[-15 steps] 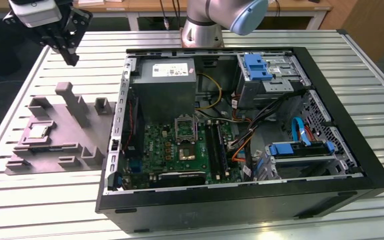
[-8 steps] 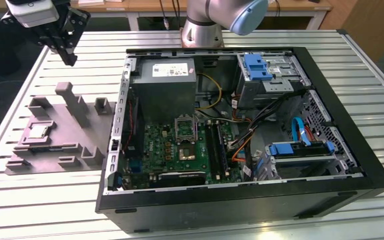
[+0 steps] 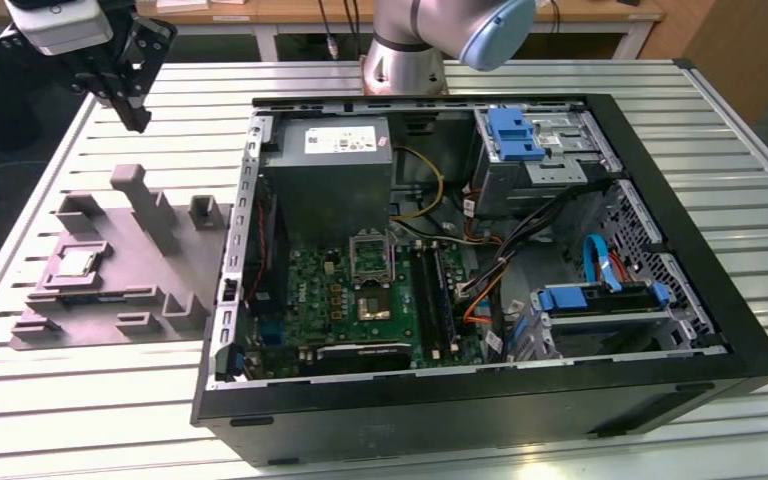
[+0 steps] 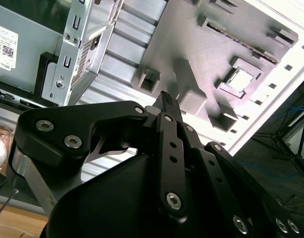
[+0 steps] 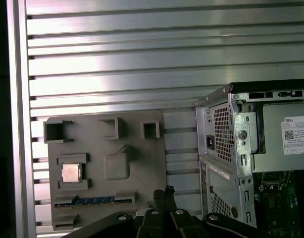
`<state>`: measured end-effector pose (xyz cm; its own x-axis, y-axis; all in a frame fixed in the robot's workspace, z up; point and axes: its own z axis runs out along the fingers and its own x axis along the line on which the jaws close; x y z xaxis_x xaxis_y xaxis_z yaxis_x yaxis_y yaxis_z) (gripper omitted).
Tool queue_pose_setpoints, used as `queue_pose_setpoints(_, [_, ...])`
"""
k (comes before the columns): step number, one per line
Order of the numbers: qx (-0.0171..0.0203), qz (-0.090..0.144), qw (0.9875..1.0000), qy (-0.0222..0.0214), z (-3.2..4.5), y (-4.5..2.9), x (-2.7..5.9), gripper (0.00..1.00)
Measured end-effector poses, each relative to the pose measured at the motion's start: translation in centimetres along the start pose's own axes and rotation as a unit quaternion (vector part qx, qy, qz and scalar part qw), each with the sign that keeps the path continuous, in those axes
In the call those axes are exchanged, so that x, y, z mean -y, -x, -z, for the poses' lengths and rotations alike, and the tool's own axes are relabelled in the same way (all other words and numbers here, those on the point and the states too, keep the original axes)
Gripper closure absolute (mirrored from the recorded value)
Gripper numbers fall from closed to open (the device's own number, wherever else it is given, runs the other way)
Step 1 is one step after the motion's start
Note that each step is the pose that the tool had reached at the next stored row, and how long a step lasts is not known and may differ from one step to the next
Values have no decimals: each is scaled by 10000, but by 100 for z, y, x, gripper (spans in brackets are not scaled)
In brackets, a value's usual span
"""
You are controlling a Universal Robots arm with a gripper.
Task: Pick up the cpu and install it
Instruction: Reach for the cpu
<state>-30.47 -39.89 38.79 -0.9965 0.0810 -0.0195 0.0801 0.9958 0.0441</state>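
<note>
The cpu (image 3: 75, 263) is a small square chip with a silvery top. It lies flat in a recess of the grey fixture plate (image 3: 117, 300) at the exterior view's left, beside the open computer case (image 3: 704, 300). Both wrist views show the cpu (image 4: 239, 79) (image 5: 71, 172) in that recess. My gripper (image 3: 132, 118) hangs high over the table beyond the plate's far end, well apart from the chip. Its black fingers (image 4: 165, 99) (image 5: 168, 191) are pressed together with nothing between them. The motherboard's socket (image 3: 371, 300) sits inside the case below a raised metal frame (image 3: 371, 255).
A grey power-supply box (image 3: 335, 170) fills the case's far corner, with blue drive brackets (image 3: 515, 135) (image 3: 598, 297) and loose cables to its right. Upright posts (image 3: 144, 205) rise from the fixture plate. A long stick (image 5: 92, 201) lies in a slot in the plate. The arm's base (image 3: 404, 60) stands behind the case.
</note>
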Motion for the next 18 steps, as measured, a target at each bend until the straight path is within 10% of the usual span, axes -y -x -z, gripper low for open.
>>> queue_pose_setpoints(18, [0, 0, 10000, 0, -2, -94, 8, 89])
